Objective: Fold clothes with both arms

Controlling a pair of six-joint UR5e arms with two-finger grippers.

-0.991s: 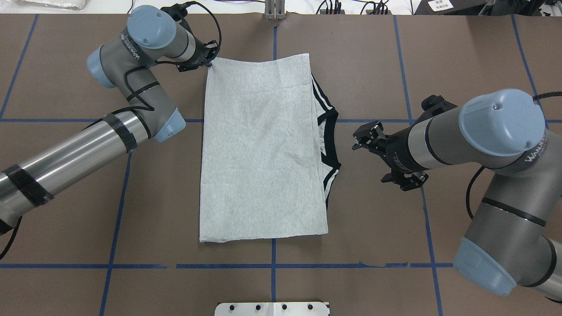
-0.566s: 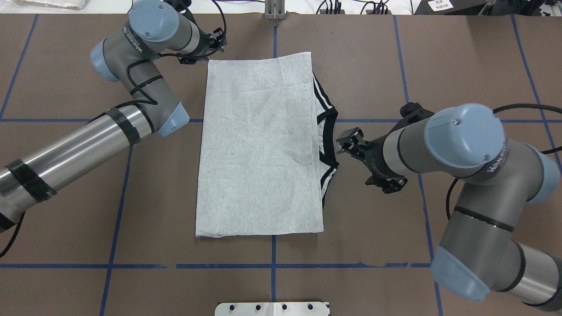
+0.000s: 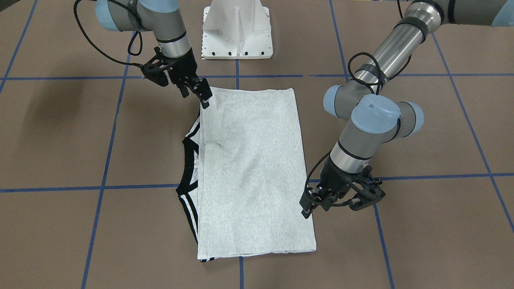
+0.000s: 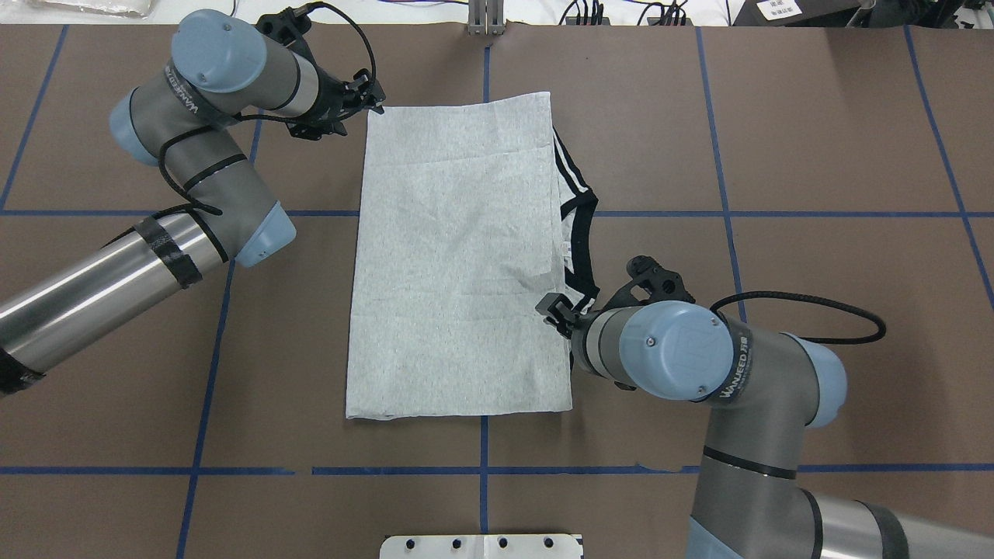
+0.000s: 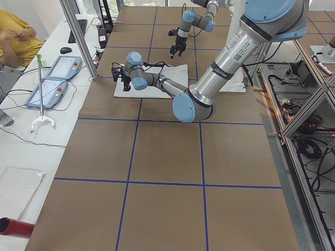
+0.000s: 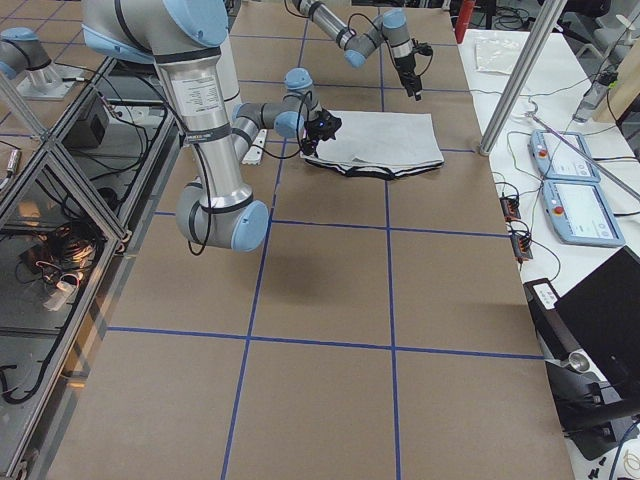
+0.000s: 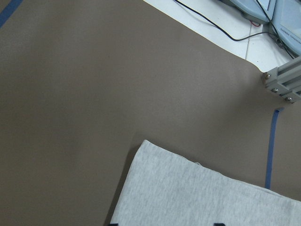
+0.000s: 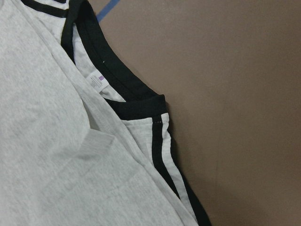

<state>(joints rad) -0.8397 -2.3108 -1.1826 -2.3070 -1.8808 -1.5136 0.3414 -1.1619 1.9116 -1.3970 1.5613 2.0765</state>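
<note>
The light grey short-sleeved T-shirt [image 4: 458,256] lies folded flat in the middle of the brown counter [image 4: 839,116], which has blue tape lines [image 4: 815,213] on it. The shirt's black collar [image 4: 588,241] and black-and-white shoulder stripes [image 4: 571,175] peek out on the right side. My left gripper [image 4: 371,92], black with two fingers, hangs just beside the shirt's far left corner, fingers apart, holding nothing. My right gripper [image 4: 555,310], black too, hangs over the shirt's right edge by the collar's near end, fingers spread, with nothing in them.
</note>
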